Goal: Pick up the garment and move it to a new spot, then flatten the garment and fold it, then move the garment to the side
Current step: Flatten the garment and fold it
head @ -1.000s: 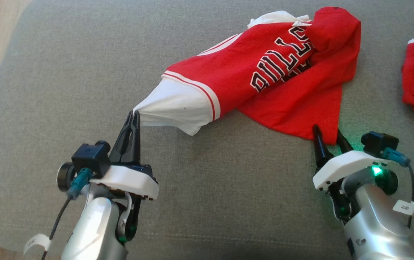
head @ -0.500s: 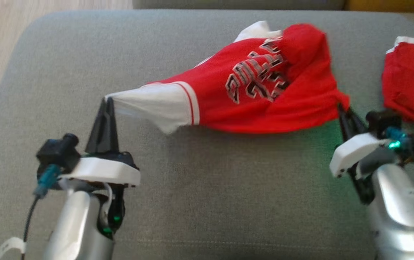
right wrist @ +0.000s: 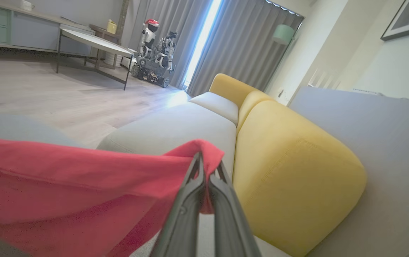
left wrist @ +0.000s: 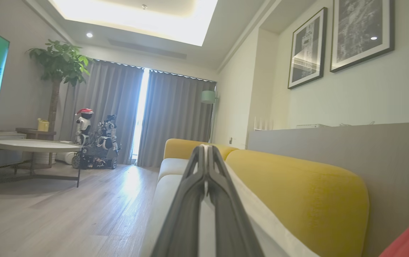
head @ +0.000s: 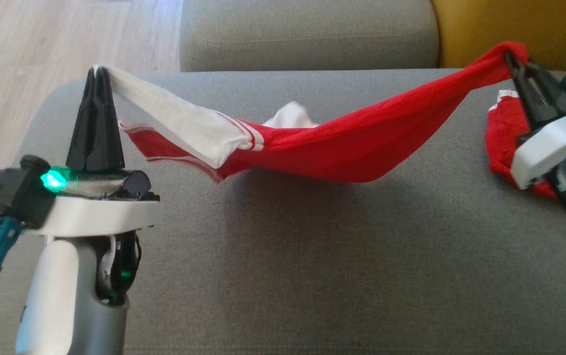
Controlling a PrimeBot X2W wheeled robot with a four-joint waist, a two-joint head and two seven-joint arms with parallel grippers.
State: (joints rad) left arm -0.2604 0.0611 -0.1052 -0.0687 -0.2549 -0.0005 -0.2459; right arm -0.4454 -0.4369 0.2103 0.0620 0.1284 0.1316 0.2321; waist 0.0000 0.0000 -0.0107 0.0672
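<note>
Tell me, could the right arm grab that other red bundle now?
Probably not yet. The red bundle lies well below the right gripper with nothing between, but that gripper is shut on the garment and would have to let go first.

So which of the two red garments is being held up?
The white-sleeved jersey, pinched at both ends and stretched; the plain red bundle lies on the cushion.
</note>
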